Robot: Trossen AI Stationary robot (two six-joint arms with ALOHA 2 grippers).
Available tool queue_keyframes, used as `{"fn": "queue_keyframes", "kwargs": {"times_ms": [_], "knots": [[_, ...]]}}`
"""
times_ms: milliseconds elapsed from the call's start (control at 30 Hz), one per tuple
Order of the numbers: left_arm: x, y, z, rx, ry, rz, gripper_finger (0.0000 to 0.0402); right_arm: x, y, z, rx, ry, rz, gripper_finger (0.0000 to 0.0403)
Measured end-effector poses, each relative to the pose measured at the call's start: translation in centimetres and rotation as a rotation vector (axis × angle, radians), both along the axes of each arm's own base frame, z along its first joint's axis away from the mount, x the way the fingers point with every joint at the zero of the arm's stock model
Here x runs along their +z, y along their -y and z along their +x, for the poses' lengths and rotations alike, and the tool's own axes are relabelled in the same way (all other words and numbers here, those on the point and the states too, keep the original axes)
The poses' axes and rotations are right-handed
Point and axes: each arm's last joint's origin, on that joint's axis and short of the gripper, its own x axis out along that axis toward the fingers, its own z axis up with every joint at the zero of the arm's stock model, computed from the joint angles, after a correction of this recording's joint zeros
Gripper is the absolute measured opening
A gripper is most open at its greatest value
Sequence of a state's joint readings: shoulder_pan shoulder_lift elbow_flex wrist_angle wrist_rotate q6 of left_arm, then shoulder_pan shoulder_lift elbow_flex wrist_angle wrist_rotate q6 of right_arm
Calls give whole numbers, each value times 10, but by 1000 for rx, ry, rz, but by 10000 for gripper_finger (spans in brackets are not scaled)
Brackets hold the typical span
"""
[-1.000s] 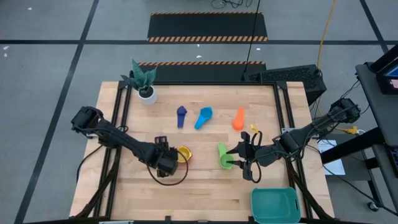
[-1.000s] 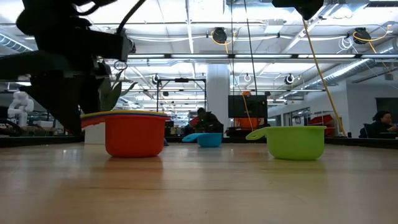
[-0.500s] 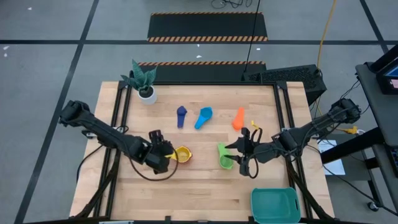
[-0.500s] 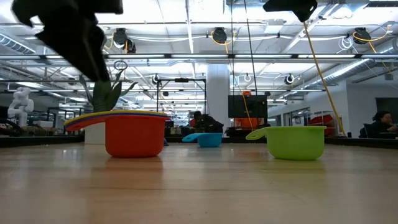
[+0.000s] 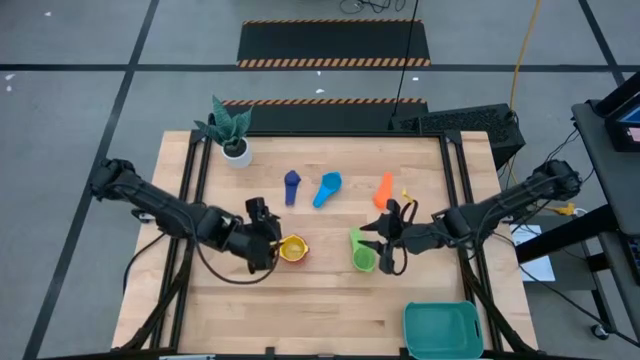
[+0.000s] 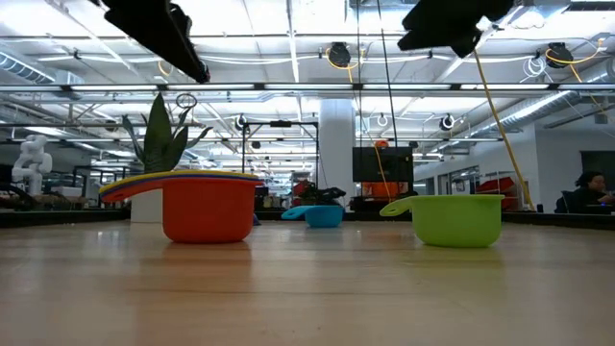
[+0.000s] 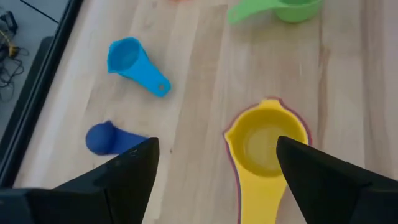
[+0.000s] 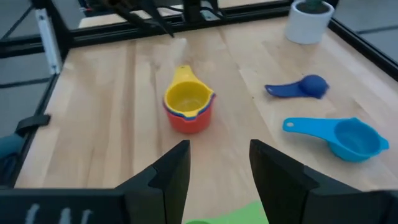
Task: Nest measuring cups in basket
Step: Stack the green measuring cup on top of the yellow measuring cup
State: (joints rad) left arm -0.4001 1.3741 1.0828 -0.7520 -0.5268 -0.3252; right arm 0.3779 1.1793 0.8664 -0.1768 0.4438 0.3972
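We see a grey floor (image 5: 80,110) crossed by dark lines, a hazard-striped black mat (image 5: 333,45), and ceiling lights (image 6: 338,54) over a person seated far right (image 6: 588,192).

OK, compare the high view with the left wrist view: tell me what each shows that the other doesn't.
Only the high view shows the teal basket at the table's near edge, the orange cup, the potted plant and the right gripper.

Only the left wrist view shows the left gripper's fingers spread open, empty, above the nested stack.

Both show the yellow-topped stack, the green cup, the light blue cup and the navy cup.
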Motion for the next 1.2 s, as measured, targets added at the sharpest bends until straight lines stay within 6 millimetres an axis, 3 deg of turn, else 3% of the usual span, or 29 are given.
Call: {"fn": "queue_keyframes", "kwargs": {"times_ms": [433, 633, 967, 1200], "knots": [[6, -7, 12, -30, 72, 20, 328, -3, 4, 2, -29, -6, 13, 160], [8, -7, 13, -35, 91, 19, 328, -21, 15, 12, -169, -44, 146, 160], [10, -6, 16, -75, 108, 44, 328, -64, 26, 40, -188, -302, 419, 160], [10, -5, 17, -94, 115, 56, 328, -87, 37, 45, -272, -421, 450, 160]]}}
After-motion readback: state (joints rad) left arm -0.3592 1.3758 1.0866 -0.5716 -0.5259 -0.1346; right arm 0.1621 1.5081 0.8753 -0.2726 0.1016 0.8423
